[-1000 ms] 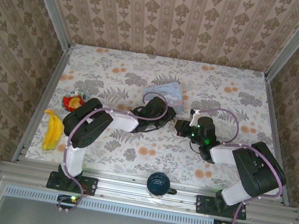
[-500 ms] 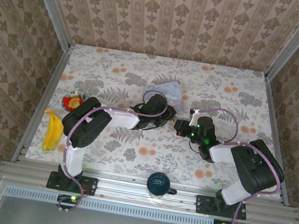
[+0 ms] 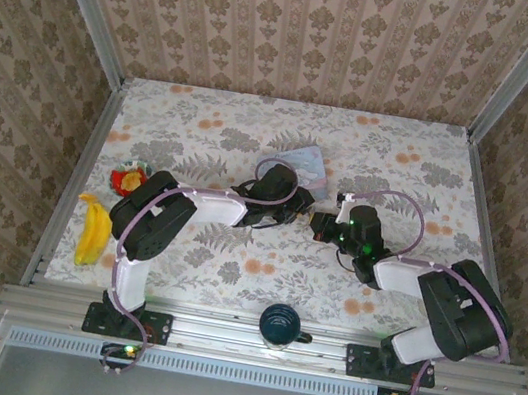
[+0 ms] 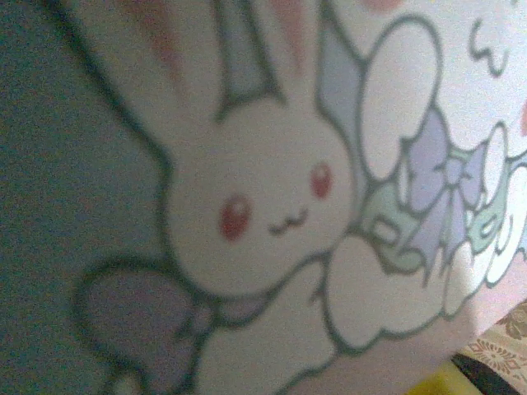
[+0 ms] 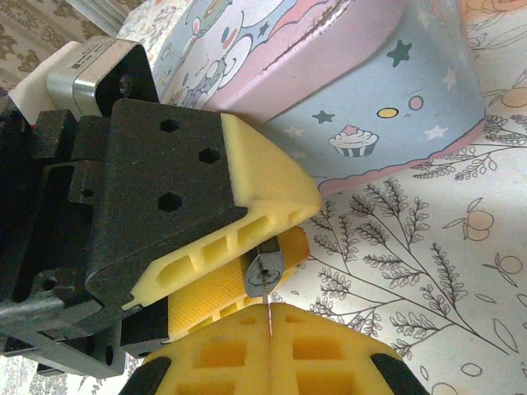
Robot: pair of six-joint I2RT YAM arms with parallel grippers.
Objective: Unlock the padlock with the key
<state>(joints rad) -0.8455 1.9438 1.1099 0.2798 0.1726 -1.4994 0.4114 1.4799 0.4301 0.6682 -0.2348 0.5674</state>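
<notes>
Two claws, tip to tip on the floral-print counter.

Left claw: pinching the tiny dark metal padlock, just beside the pale blue cartoon-printed tin.

Keyhole end faces the right claw, which is pressed together and directly in line. A thin sliver at its seam is possibly the key.

Insertion likely turns on this end-on alignment.

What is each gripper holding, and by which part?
The left gripper grips the padlock by its body, keyhole end out. The right gripper is shut; a thin metal sliver between its fingers may be the key.
</notes>
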